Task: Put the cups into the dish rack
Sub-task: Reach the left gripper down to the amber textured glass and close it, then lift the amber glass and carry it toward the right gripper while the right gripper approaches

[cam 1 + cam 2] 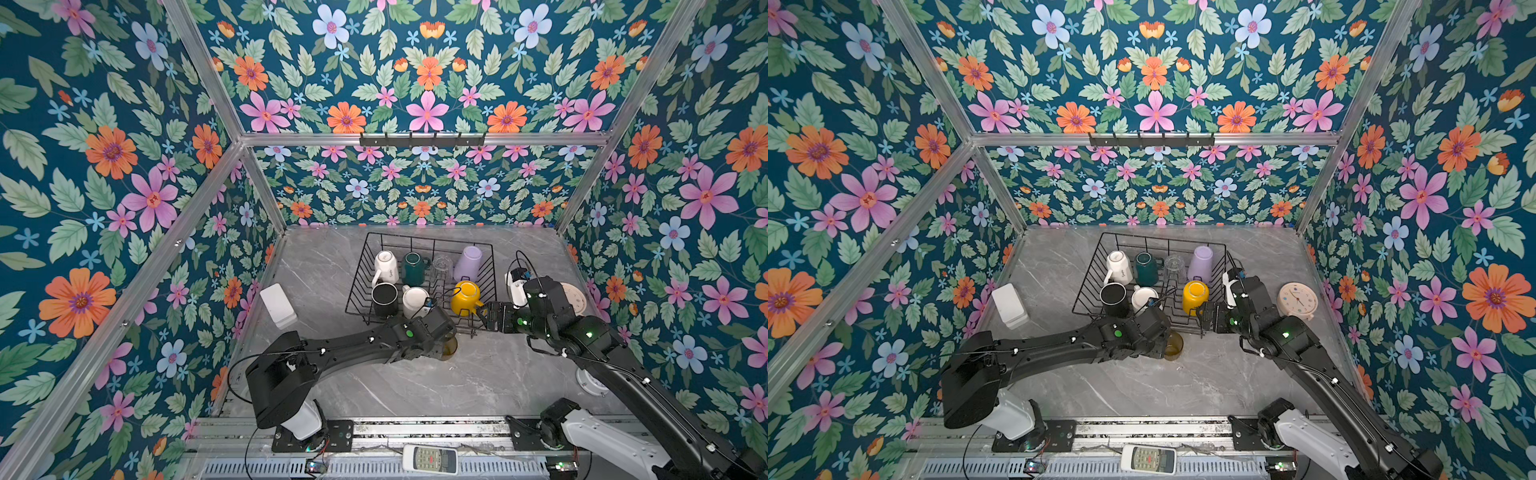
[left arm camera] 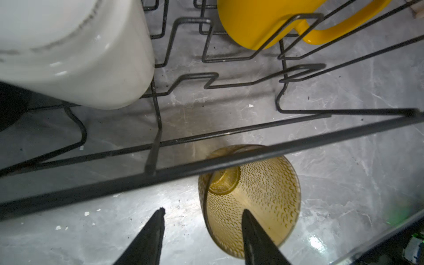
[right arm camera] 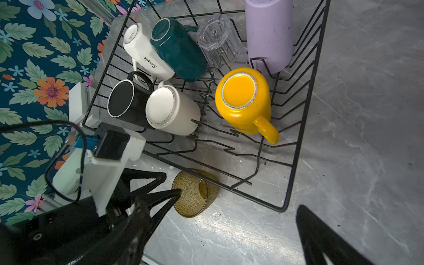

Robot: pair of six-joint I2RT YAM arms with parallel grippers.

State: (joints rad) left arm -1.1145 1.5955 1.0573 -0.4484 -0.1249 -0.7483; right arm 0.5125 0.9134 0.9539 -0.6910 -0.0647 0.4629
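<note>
Nearest the lens, at the bottom edge of both top views, a white remote control (image 1: 430, 459) lies on the metal rail (image 1: 415, 428) between the two arm bases. Above it the grey marbled surface (image 1: 478, 386) fills the lower middle of the frame.

At the centre of that surface sits the dish rack (image 3: 284, 207). It holds seven cups, all bottom-up. The far row has a white mug lettered "Simple" (image 3: 146, 52), a green mug (image 3: 179, 50), a clear glass (image 3: 218, 39) and a lilac tumbler (image 3: 269, 34). The near row has a black mug (image 3: 128, 103), a plain white mug (image 3: 172, 110) touching it, and, apart to the right, a yellow mug (image 3: 243, 101).

The amber tumbler (image 1: 1173, 345) is outside the rack, on the surface just below its near rim at frame centre. As far as the top views show, its mouth faces up.

The left arm (image 1: 345, 345) runs from the lower left up and rightward to the centre, with its wrist tipped down over the tumbler. The left end effector (image 2: 203, 211) has its fingers apart: one reaches into the tumbler's mouth and the other stands outside the wall with a gap showing, so nothing is clamped.

The right arm (image 1: 623, 365) rises diagonally from the lower right corner. The right end effector (image 1: 483, 318) hangs at the rack's near right side, just beside the yellow mug's handle, spread wide and empty.
</note>
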